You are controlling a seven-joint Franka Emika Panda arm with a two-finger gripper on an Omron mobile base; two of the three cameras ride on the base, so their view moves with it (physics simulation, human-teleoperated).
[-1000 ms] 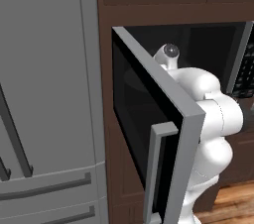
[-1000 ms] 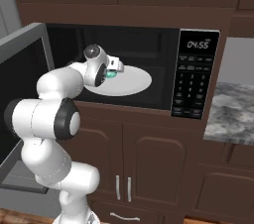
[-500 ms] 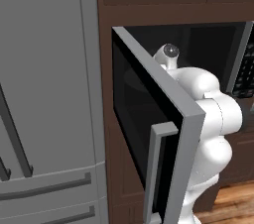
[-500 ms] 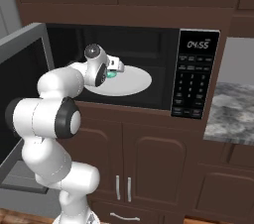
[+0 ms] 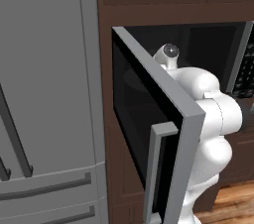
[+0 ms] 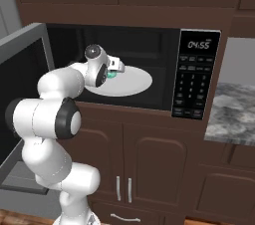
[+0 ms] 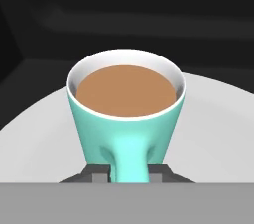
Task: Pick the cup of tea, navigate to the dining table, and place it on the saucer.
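Hand point(image 7: 128, 178): reached into the open microwave point(image 6: 199, 77), fingers point(image 7: 98, 174) pressed against either side of the mug's handle, clamped on it.
Mug of tea point(image 7: 126, 114): teal, white inner rim, brown liquid; upright on the round white turntable plate point(image 6: 132, 79), a little left of its middle.
Microwave door point(image 5: 158, 134): swung wide open, beside the grey fridge point(image 5: 47, 94).

I see open room above the cup of tea point(image 7: 126, 114) inside the microwave point(image 6: 149, 50), though its swung-out door point(image 5: 149, 134) crowds my arm's left side.
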